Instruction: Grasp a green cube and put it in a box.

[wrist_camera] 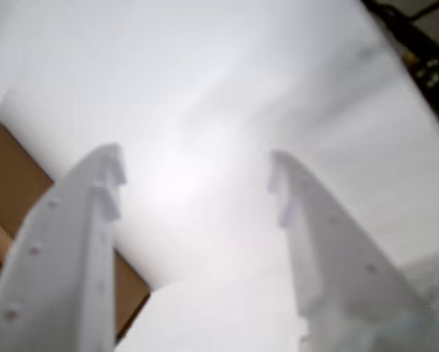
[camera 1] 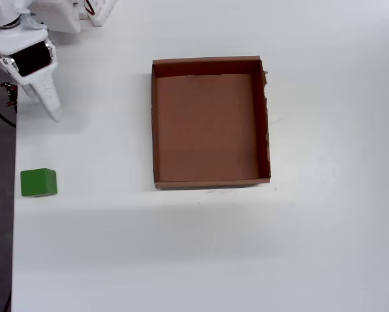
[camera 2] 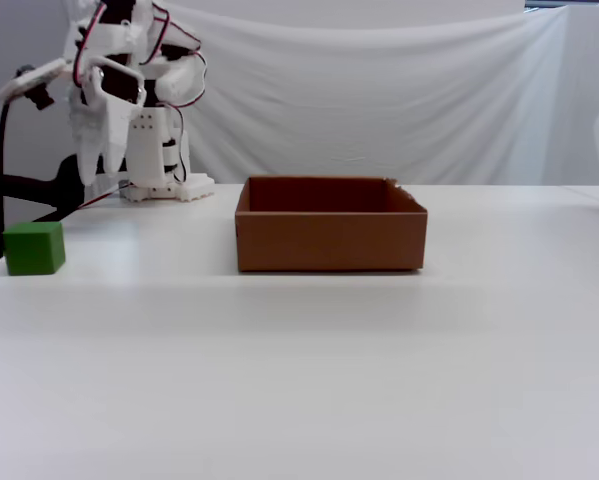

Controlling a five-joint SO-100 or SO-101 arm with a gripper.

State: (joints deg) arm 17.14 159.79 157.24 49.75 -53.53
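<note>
The green cube (camera 1: 38, 182) sits on the white table near its left edge in the overhead view, well left of the box (camera 1: 154, 123). In the fixed view the cube (camera 2: 34, 248) is at the far left and the brown cardboard box (camera 2: 329, 240) stands in the middle, with nothing showing inside. My gripper (camera 1: 53, 112) is open and empty. It hangs in the air above the table (camera 2: 92, 168), behind the cube and apart from it. The wrist view shows both white fingers spread (wrist_camera: 197, 176) over bare table, with part of the box (wrist_camera: 6, 176) at the left edge. The cube is out of the wrist view.
The arm's white base (camera 2: 164, 150) stands at the table's back left corner (camera 1: 64, 13). A black cable (camera 2: 19, 185) runs off the left side. The table's left edge (camera 1: 14, 227) lies just beside the cube. A white cloth (camera 2: 379, 90) hangs behind.
</note>
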